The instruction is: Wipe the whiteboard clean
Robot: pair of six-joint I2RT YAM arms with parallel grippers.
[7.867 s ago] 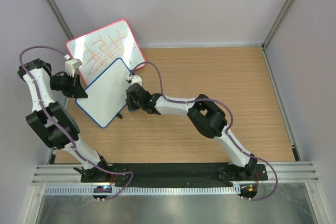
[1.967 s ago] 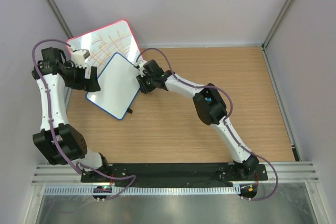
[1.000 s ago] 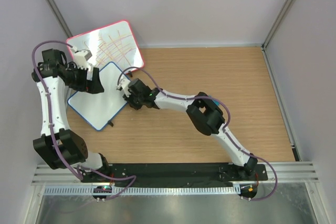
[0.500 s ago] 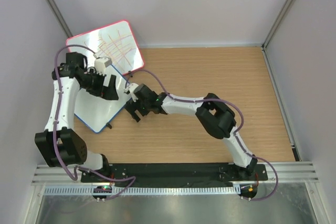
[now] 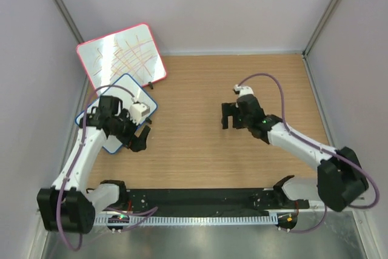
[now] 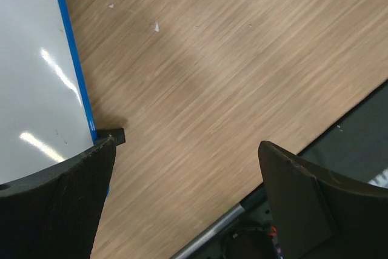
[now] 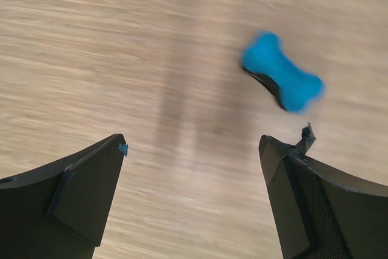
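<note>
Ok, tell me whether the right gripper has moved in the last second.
Yes: the right gripper moved right, away from the whiteboard and the red-framed board.

Whiteboard (image 6: 33, 65) edge-cropped, blue object (image 7: 282, 79) blurred

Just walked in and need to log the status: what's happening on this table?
One of the two robot arms is at the blue-framed whiteboard, which lies at the left of the table and looks clean where visible. The left tool hangs open at its near edge, holding nothing. The right tool, also open and empty, is over bare wood, with a blurred blue bone-shaped block, probably the eraser, just beyond its fingers.
</note>
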